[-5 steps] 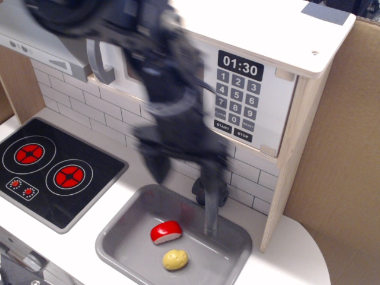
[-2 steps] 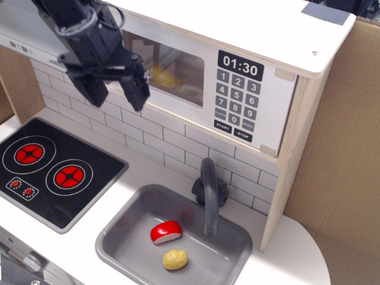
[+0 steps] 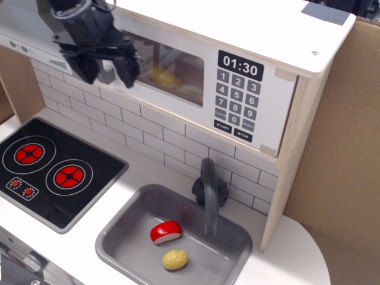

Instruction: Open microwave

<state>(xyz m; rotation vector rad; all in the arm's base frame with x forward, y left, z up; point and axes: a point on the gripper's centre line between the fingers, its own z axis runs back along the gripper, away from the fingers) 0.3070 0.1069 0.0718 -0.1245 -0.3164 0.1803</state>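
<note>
The microwave (image 3: 237,65) is a pale wooden box on the upper shelf, with a white door, a clear window (image 3: 172,68), a black clock display (image 3: 240,66) reading 01:30 and a grey keypad (image 3: 236,102). The door looks shut. Something yellow shows inside, behind the window. My black gripper (image 3: 107,71) is at the door's left end. It is open, with one finger (image 3: 86,70) left and one finger (image 3: 127,71) right of the grey bar handle (image 3: 106,72). I cannot tell whether the fingers touch the handle.
A black hob with red rings (image 3: 50,166) lies at the lower left. A grey sink (image 3: 119,240) holds a red-and-white toy (image 3: 165,232) and a yellow potato (image 3: 176,259). A grey tap (image 3: 209,196) stands behind it. A cardboard wall (image 3: 338,166) stands at the right.
The arm swung from in front of the microwave's middle to the upper left. The gripper has since risen to the handle, which now sits between its open fingers.
</note>
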